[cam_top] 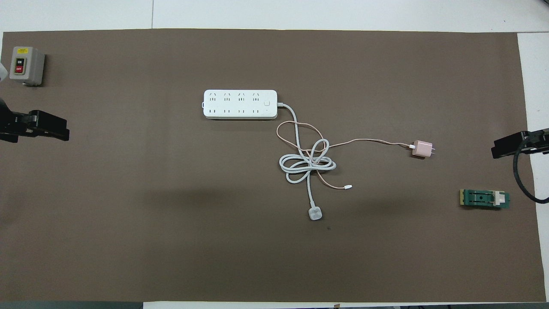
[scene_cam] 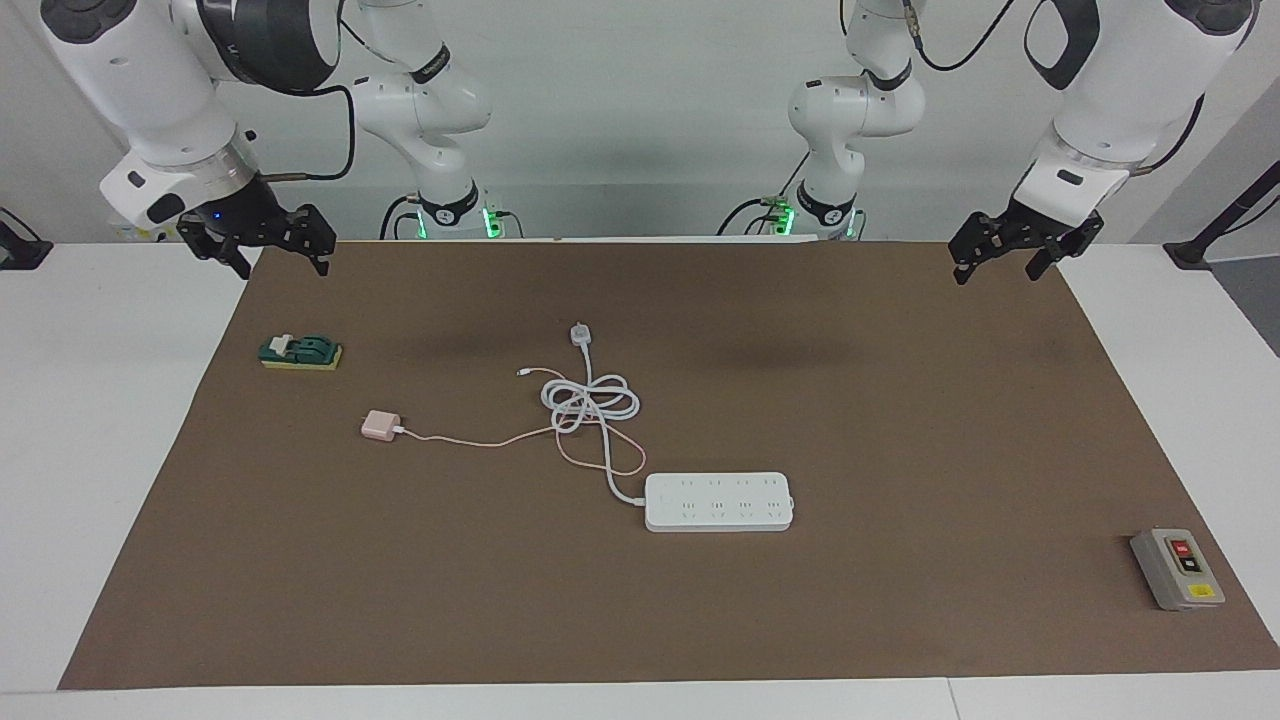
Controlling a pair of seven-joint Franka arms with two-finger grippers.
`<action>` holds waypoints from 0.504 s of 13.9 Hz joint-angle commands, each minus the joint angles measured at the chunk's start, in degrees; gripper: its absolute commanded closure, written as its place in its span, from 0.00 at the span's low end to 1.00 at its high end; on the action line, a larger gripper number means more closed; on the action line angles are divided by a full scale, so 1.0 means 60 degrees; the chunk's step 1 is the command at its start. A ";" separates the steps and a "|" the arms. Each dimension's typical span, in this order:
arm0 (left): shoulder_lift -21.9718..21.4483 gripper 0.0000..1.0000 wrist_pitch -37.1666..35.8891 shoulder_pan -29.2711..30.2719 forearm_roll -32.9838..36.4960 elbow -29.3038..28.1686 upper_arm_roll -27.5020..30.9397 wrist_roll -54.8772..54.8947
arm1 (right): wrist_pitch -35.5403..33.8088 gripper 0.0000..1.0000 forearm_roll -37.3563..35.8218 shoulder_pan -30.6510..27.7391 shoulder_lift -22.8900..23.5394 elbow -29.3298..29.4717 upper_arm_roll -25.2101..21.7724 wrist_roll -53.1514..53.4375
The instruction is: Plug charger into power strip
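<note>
I am seeing: charger (scene_cam: 379,426) lying unplugged, well apart from power strip (scene_cam: 718,501), toward the right arm's end. Right gripper (scene_cam: 268,243) and left gripper (scene_cam: 1020,245) are hovering over mat's side edges, both spread, empty.

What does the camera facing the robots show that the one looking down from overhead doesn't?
Only the facing view shows the arms' white bodies and bases, and the whole left gripper and right gripper, both open and raised at the mat's side edges. Only the overhead view shows the charger's prongs. Both show the power strip, the tangled cords, the grey switch box and the green block.
</note>
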 commanded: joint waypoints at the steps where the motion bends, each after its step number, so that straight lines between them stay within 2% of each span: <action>1: 0.0091 0.00 -0.0161 -0.0002 0.0011 0.0239 0.0062 0.0064 | -0.0017 0.00 0.0148 -0.0049 0.0019 0.0103 0.0023 -0.0008; 7: 0.0135 0.00 -0.0103 -0.0003 -0.0077 0.0298 0.0062 0.0049 | 0.0129 0.00 -0.0246 0.0302 -0.0025 -0.0043 0.0082 -0.0183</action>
